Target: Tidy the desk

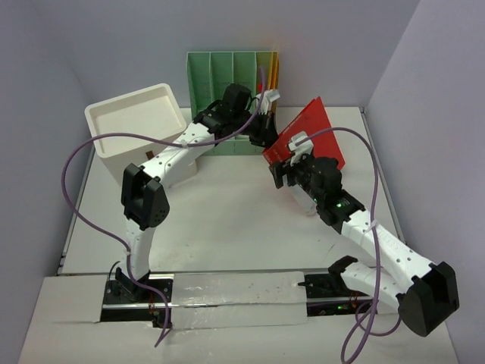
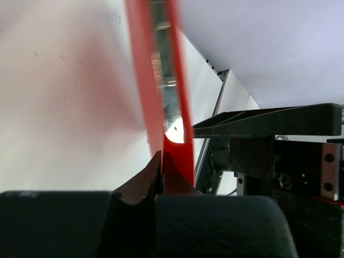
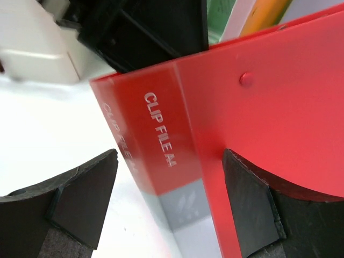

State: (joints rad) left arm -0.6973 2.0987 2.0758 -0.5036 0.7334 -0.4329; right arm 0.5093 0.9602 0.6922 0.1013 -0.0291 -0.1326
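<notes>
A red clip file [image 1: 307, 130] stands tilted above the white desk [image 1: 227, 227], just in front of the green holder. My left gripper [image 1: 263, 129] is shut on the file's far left edge; in the left wrist view its jaws [image 2: 160, 164] pinch the thin red cover [image 2: 161, 80]. My right gripper [image 1: 290, 173] is open at the near side of the file. In the right wrist view the file's spine [image 3: 161, 134], printed "CLIP FILE A4", sits between the spread fingertips [image 3: 169, 201]. The left pad [image 3: 86, 199] is clear of it and the right pad [image 3: 250, 207] lies against the cover.
A green slotted file holder [image 1: 227, 72] stands at the back with yellow folders [image 1: 274, 72] in its right slot. A white box [image 1: 136, 125] sits at the back left under the left arm. Walls close the desk on the left, right and back.
</notes>
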